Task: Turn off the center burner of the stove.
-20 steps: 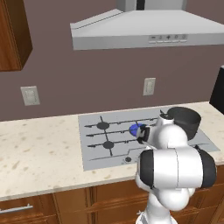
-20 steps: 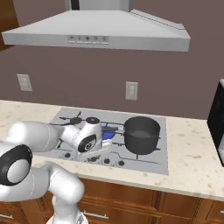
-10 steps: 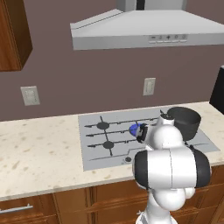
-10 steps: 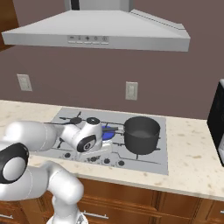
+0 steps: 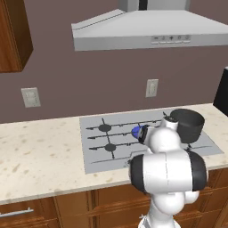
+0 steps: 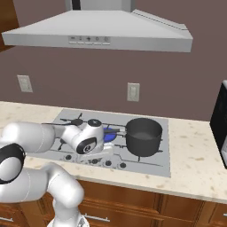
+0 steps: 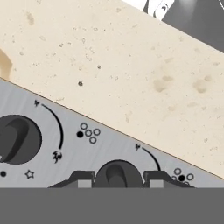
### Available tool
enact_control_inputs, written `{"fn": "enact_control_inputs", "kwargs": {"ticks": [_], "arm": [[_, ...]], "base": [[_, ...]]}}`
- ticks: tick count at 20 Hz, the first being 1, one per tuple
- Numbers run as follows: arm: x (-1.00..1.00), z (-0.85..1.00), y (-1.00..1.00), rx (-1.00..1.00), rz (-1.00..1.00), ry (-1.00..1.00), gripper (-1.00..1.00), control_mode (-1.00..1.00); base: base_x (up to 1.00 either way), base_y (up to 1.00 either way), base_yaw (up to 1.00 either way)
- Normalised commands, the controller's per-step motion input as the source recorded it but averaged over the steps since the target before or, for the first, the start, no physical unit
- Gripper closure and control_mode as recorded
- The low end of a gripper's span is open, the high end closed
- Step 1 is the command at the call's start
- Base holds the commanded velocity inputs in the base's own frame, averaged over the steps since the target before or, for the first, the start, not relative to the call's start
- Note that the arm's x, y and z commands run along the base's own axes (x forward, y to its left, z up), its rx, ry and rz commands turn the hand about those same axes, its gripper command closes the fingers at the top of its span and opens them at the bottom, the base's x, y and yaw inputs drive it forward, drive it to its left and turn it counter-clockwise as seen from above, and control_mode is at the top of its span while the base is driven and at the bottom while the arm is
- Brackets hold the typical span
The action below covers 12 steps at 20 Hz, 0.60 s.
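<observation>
**Gripper on a front knob, burner still blue**

The center burner (image 6: 111, 133) sits mid-stove, between the small black burners on the left and the pot (image 6: 143, 135) on the right half. A patch of bright blue shows past the robot's wrist, so it reads as still lit. The stove (image 5: 95, 158) lies on the worktop under the hood (image 6: 102, 33), its row of knobs along the front edge.

In the hand view the gripper (image 7: 117, 178) has its two fingertips pressed either side of a knob (image 7: 118, 173), clamped on it. A second knob (image 7: 16, 139) lies just beside, to the left in that view. Bare worktop runs beyond the stove's front edge.

Over the last second little changed: the arm shifted somewhat to the left in both base views, the fingers stayed closed, and the blue patch looks the same. Judgement: the grip is set but the turn is not yet done or not yet effective. Whether this is the center knob cannot be told.
</observation>
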Motion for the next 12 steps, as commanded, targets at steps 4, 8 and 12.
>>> {"fn": "enact_control_inputs", "kwargs": {"ticks": [4, 8, 12], "arm": [[0.0, 0.0, 0.17, -0.03, -0.7, 0.0, 1.0, -1.0], [0.0, 0.0, 0.42, -0.06, -0.77, 0.0, 1.0, -1.0], [0.0, 0.0, 0.59, -0.08, -0.78, 0.0, 1.0, -1.0]], "base": [[0.0, 0.0, 0.0], [0.0, 0.0, 0.0], [0.0, 0.0, 0.0]]}}
